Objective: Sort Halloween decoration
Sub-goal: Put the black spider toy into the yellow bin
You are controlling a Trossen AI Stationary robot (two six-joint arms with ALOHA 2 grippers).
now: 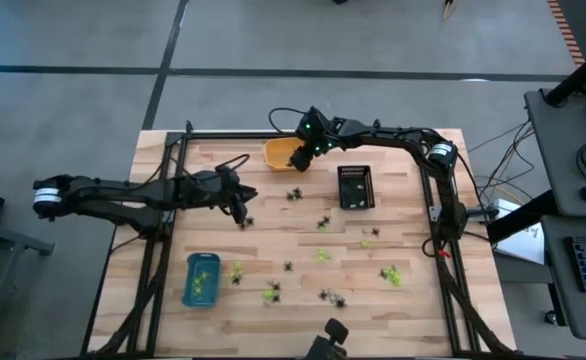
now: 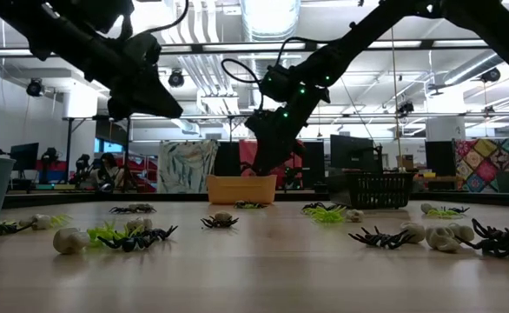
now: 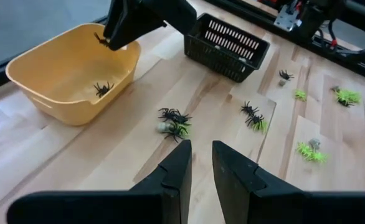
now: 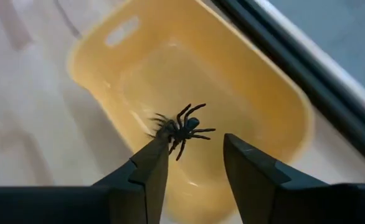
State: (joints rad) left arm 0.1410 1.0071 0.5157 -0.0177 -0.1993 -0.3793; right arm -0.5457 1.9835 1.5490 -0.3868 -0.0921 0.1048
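high view, right gripper [image 1: 298, 158]: over the near rim of the orange tray [image 1: 279, 152], at the back of the table [image 1: 273, 250]; too small here to see what sits between its jaws.
high view, left gripper [image 1: 239, 207]: hovers left of middle, nearer than the right arm to the loose black spiders [image 1: 295, 194] and lime-green trinkets [image 1: 322, 255] strewn across the front half.
high view, other trays: black tray [image 1: 356, 187] right of the orange one, blue tray [image 1: 201, 279] front left.
low view, right gripper [image 2: 267, 148]: hangs above the orange tray [image 2: 241, 189]; spiders lie flat on the table in front.
left wrist view, left gripper [image 3: 201, 163]: jaws narrow, holding nothing; a pair of black spiders [image 3: 174, 118] lies straight ahead of them, touching a whitish piece.
left wrist view, orange tray [image 3: 73, 68]: one spider [image 3: 103, 89] lies inside already.
right wrist view, right gripper [image 4: 196, 163]: jaws parted; a black spider [image 4: 184, 129] sits at the tip of one finger [image 4: 151, 165], clear of the other, above the tray's floor [image 4: 170, 81].
right wrist view, spider's lie: body runs roughly across the gap, legs fanning toward the free finger; whether it hangs from the fingertip or is dropping, i cannot tell.
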